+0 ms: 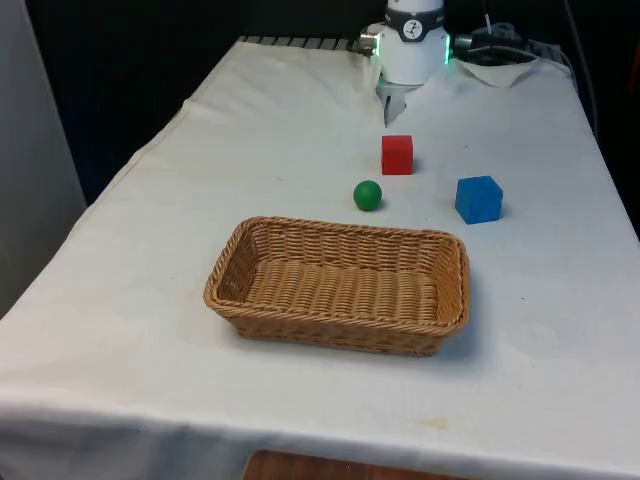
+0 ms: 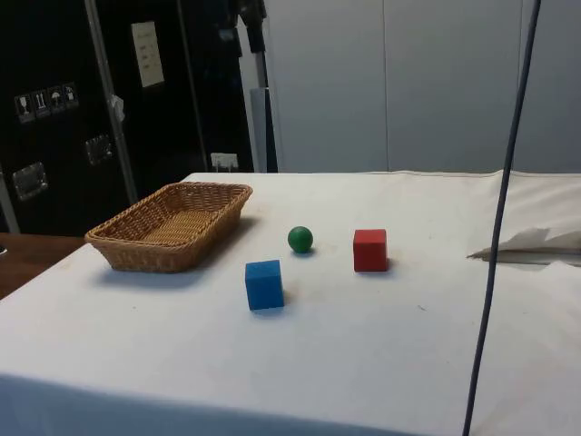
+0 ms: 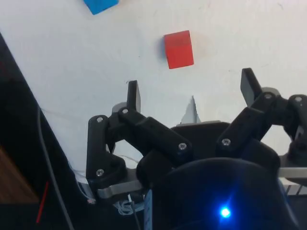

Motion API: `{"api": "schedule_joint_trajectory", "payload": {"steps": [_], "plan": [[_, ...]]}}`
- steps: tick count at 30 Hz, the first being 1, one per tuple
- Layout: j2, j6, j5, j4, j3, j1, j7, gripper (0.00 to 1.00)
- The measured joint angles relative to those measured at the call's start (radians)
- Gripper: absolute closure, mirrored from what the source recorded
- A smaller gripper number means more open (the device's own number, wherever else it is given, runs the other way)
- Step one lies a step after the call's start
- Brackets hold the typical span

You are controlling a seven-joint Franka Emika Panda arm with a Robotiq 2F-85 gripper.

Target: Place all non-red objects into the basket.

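A woven wicker basket [image 1: 340, 320] [image 2: 136, 245] sits with nothing in it at the near middle of the table. Beyond it lie a green ball [image 1: 367, 195] [image 2: 300, 239], a red cube [image 1: 397, 154] [image 2: 369, 250] [image 3: 179, 49] and, toward the front view's right, a blue cube [image 1: 479, 198] [image 2: 264, 283] [image 3: 100, 5]. My gripper [image 1: 392, 108] [image 3: 191, 85] hangs open high above the cloth, on the basket's side of the red cube, with nothing between its fingers.
A crumpled fold of white cloth [image 1: 500, 70] lies at the far right corner in the front view. A dark cable [image 2: 499, 227] crosses the side view in the foreground. The table edge [image 1: 120, 180] drops off at the front view's left.
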Motion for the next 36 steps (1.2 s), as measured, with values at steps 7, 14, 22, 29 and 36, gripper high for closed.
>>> {"api": "schedule_joint_trajectory", "payload": {"steps": [7,14,22,29,36], "plan": [[-0.002,0.061,-0.002,-0.047,-0.015,0.0,-0.031,0.0],[-0.008,0.129,-0.006,-0.095,-0.025,0.0,-0.068,0.0],[-0.013,0.197,-0.006,-0.152,-0.031,0.0,-0.104,0.0],[-0.023,0.272,-0.006,-0.228,-0.036,0.0,-0.139,0.0],[-0.024,0.343,-0.006,-0.29,-0.041,0.0,-0.171,0.0]]}}
